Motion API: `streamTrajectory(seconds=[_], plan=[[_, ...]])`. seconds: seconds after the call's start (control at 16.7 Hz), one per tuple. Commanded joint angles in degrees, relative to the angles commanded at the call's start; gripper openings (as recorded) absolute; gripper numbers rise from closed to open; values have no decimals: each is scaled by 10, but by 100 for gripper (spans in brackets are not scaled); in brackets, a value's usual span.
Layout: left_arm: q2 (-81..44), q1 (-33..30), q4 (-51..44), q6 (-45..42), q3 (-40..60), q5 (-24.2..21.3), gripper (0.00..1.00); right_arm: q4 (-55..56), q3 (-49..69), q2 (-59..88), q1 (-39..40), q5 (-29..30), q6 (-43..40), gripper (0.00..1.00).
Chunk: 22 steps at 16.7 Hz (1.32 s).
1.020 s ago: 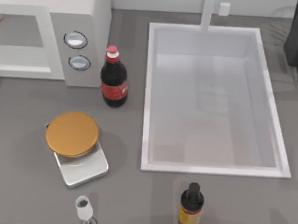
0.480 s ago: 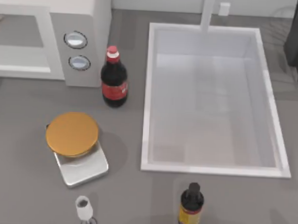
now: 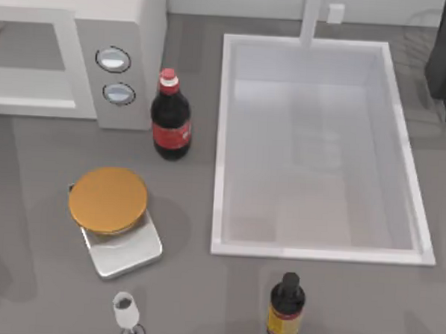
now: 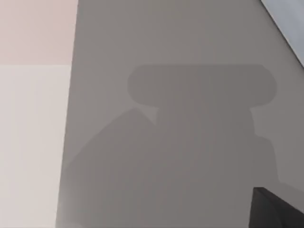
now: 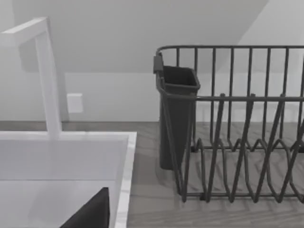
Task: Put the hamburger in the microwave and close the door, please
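One kitchen scale sat on the counter, in front of the microwave (image 3: 87, 55), whose door (image 3: 30, 63) looked shut. Neither gripper's state could be told. The door probably needed opening first, before lifting the bun level. Two bottles and one glass stood nearby

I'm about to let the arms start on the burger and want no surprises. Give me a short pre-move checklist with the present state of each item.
1. Hamburger reachable, nothing on top of it: cannot tell; it is not in view.
2. Microwave door open to take it: cannot tell from the top view.
3. Path from hamburger to microwave free: cannot tell, though the cola bottle stands upright beside the dial panel.
4. Small glass near the scale: ok, upright and apart from it.
5. Left tool position and state: cannot tell.
6. Right tool: cannot tell.
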State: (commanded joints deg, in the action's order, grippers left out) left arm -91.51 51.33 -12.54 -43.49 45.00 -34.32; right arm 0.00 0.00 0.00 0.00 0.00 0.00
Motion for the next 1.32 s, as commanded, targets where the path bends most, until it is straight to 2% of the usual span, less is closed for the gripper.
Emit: streamTrajectory(seconds=[0.48,1.02,1.32], plan=[[23,-14,12,18,-28,7,0,0,0,0,0,0,0,100],[182,-168,66,163,-170,98,0,0,0,0,0,0,0,100],[192,-178,69,174,-180,103,0,0,0,0,0,0,0,100]])
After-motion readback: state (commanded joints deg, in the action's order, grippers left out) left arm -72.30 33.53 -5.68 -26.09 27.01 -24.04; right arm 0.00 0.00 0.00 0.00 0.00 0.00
